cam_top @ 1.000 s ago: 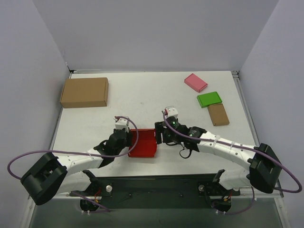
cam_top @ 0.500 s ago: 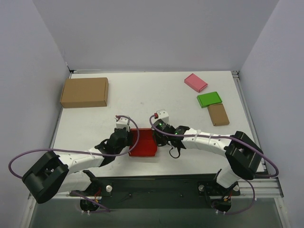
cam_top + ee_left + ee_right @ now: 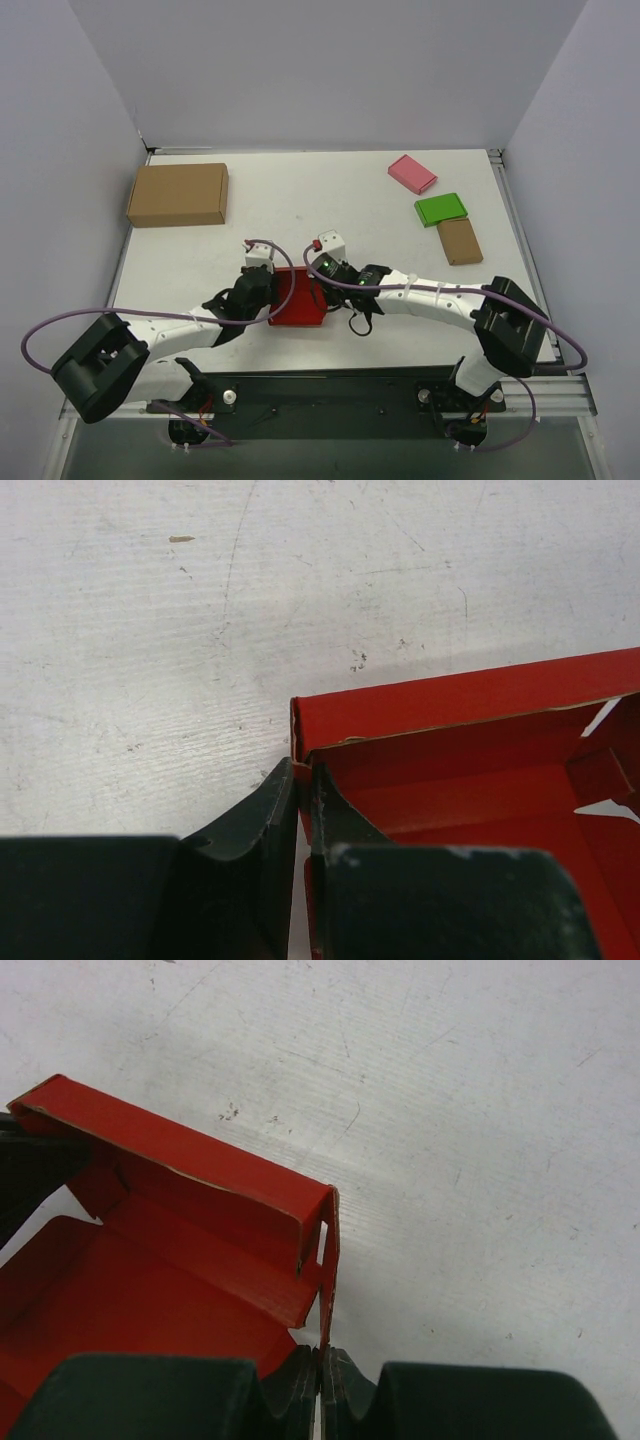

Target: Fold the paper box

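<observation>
Red paper box [image 3: 297,300], wall-pinched by left fingers [image 3: 250,830] as before, now by right fingers [image 3: 285,1392] too.

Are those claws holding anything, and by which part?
Yes. Both pinch the red box: the left gripper its left wall, the right gripper its right wall.

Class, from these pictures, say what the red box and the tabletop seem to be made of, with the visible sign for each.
The paper box: thin cardboard, it seems, matt red; a pale raw edge shows along its folded walls.
The table: a hard white board, perhaps laminate or paint; its dull surface carries fine scratches and dark specks.
</observation>
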`<state>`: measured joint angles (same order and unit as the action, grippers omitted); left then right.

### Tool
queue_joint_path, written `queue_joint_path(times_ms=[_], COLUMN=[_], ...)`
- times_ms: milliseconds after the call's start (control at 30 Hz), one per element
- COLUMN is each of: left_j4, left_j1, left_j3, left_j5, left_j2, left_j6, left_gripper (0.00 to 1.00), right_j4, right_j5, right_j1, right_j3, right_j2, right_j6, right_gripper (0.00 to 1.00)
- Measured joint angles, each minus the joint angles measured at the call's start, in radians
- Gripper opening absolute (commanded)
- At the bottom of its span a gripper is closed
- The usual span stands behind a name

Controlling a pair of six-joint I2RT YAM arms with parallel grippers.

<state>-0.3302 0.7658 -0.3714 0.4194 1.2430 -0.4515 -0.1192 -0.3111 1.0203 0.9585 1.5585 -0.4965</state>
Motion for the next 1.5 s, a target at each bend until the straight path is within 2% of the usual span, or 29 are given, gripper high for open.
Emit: queue_joint_path(times_ms=[300,400,633,1000,1167,1333,1500], left_j4=[0.035,0.035,0.031,0.031,0.032,0.041,0.040], left_j1=[0.006,0.016,0.027,0.028,0.029,0.029,0.000], left_j3=[-0.032,-0.034,-0.035,-0.035,-0.035,-0.035,-0.031], left_j5=[0.035,0.044,0.056,0.056,0.056,0.033,-0.033], left_j2=[0.020,0.024,0.030,0.030,0.029,0.020,0.010], left_j6=[0.037,0.046,0.046,0.041,0.035,0.035,0.040], left_gripper=[0.00,0.00,0.00,0.00,0.00,0.00,0.00], right_j4=[-0.039,-0.043,-0.040,0.015,0.050,0.101,0.134], right_j5=[-0.023,-0.030,-0.032,-0.024,-0.020,0.017,0.087], right_j1=[0.035,0.035,0.035,0.042,0.041,0.040,0.031], right_j3=[0.074,0.086,0.110,0.097,0.076,-0.021,-0.093], right_j2=[0.075,0.100,0.138,0.138,0.134,0.028,-0.185], right_j6=[0.000,-0.002,-0.026,-0.049,-0.059,-0.057,-0.020], right_gripper=[0.01,0.06,0.24,0.34,0.44,0.59,0.63])
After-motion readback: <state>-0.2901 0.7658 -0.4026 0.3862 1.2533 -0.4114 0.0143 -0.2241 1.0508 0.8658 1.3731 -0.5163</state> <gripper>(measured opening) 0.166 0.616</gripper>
